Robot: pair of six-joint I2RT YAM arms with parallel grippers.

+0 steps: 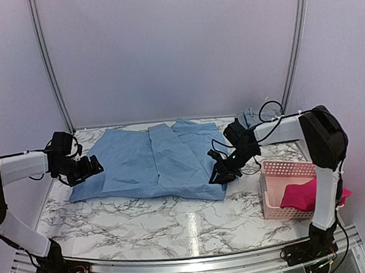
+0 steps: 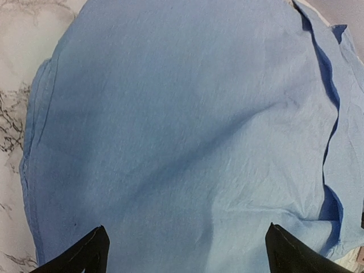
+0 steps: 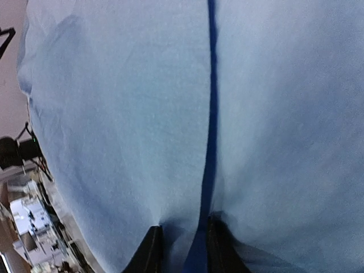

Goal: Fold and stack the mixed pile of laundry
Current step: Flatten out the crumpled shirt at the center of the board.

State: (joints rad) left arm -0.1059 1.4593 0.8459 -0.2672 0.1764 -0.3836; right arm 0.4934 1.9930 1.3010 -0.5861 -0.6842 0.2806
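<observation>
Lying flat, light blue shirt [image 1: 140,162], long axis left-right

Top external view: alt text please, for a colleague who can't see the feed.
A light blue shirt lies spread flat on the marble table; the right gripper pinches its right edge while the left gripper hovers open at its left edge. At the right, a pink basket holds a magenta garment.

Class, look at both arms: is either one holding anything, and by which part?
The right gripper pinches the light blue shirt at its right-hand edge; the left gripper holds nothing.
</observation>
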